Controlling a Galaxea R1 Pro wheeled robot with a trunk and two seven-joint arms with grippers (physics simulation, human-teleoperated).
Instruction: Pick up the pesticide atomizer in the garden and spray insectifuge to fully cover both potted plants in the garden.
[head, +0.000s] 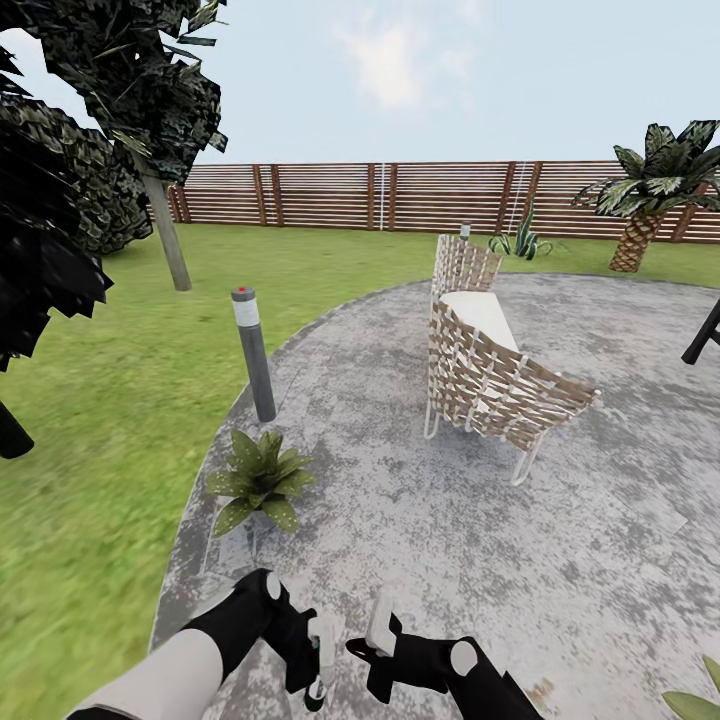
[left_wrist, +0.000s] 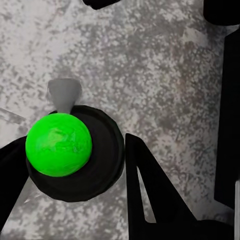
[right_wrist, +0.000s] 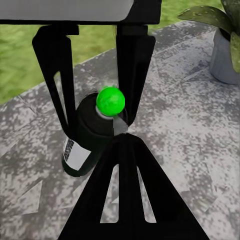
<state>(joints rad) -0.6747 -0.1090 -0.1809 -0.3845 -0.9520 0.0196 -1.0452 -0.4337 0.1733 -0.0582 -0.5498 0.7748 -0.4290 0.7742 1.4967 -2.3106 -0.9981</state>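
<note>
Head view: on the round, mottled grey stone patio (head: 560, 520), the left gripper (head: 318, 655) holds the pesticide atomizer (head: 322, 640) low in the foreground, with the right gripper (head: 372, 640) just beside it. A potted plant (head: 260, 480) with broad speckled leaves sits ahead at the patio's edge, near a tall grey bollard lamp (head: 254, 352). A woven-strap chair (head: 492, 360) stands further in, a slatted brown fence (head: 420, 195) and a palm (head: 655, 190) behind.

Left wrist view: the black fingers (left_wrist: 150, 185) clasp the dark bottle, seen end-on, its long axis running away from the camera toward the stone; a bright green ball (left_wrist: 58, 144) caps it and the pale grey trigger juts aside.

Right wrist view: the atomizer (right_wrist: 90, 142) stands slightly tilted between the left arm's fingers, white label outward. The right fingers (right_wrist: 127, 190) are closed together, clasping nothing. A grey pot (right_wrist: 225, 57) stands nearby.
</note>
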